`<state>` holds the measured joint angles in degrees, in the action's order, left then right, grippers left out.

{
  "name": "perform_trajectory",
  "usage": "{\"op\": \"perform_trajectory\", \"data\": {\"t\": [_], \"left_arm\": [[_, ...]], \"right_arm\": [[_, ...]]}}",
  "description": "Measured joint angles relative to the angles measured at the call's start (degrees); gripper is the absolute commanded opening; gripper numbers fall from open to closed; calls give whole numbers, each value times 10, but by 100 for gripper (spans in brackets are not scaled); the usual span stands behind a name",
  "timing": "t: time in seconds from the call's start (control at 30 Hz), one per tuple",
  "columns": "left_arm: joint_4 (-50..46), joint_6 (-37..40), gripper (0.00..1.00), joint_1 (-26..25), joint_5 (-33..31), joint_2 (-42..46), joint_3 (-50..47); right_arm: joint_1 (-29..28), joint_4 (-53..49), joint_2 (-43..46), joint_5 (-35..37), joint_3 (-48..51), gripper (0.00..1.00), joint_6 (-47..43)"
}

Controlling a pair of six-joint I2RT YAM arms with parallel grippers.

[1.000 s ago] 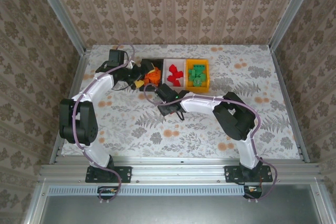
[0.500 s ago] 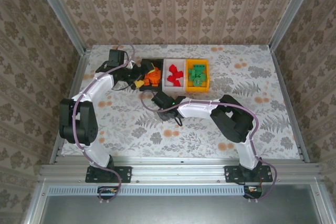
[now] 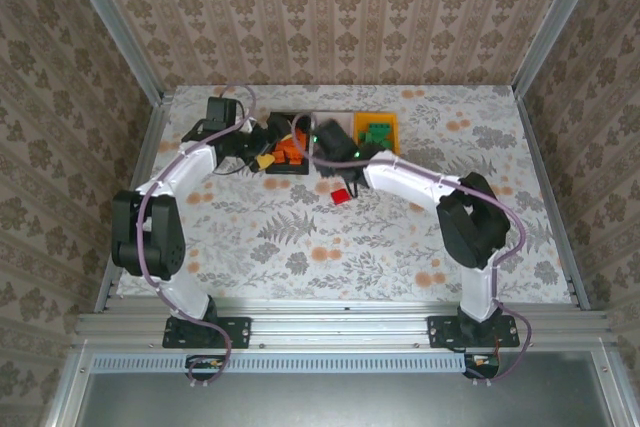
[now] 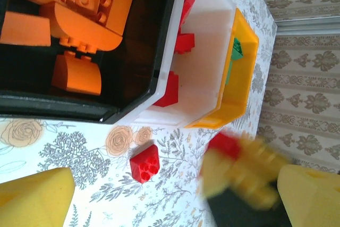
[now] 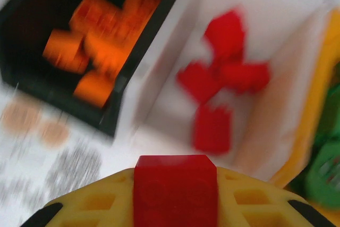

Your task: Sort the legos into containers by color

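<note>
My right gripper [image 5: 175, 208] is shut on a red lego [image 5: 175, 182] and hangs over the near edge of the white container [image 5: 159, 104], which holds several red legos [image 5: 226, 73]. In the top view the right gripper [image 3: 323, 140] covers that bin. Another red lego [image 3: 341, 195] lies on the table in front of the bins, also seen in the left wrist view [image 4: 145, 163]. The black container [image 4: 133, 107] holds orange legos [image 4: 79, 14]. The orange-yellow container [image 3: 377, 132] holds green legos [image 3: 376, 131]. My left gripper [image 3: 267, 150] stands open by the black bin's front, nothing between its fingers [image 4: 34, 195].
The three bins stand side by side at the back middle of the flower-patterned table [image 3: 300, 237]. Metal rails and papered walls enclose the table. The two grippers are close to each other above the bins.
The right gripper closed on a red lego and swung from the table in front of the bins up over the white bin, uncovering another red lego. The left arm stayed still.
</note>
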<state>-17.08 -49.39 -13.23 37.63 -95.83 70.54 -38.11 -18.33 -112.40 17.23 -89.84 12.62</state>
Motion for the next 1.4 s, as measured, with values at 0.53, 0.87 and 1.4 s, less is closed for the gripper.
{"op": "perform_trajectory", "data": {"t": [0.53,0.87,1.4], "left_arm": [[20,-30,100,5,-1,15,-23],[22,-32,100,2,1,15,-23],[21,-31,100,-27,4,15,-19]], "right_arm": [[50,-75,-172,-6,-195,60,-5],[10,-14,49,-10,60,77,11],[-23,21,15,-60,185,77,42]]}}
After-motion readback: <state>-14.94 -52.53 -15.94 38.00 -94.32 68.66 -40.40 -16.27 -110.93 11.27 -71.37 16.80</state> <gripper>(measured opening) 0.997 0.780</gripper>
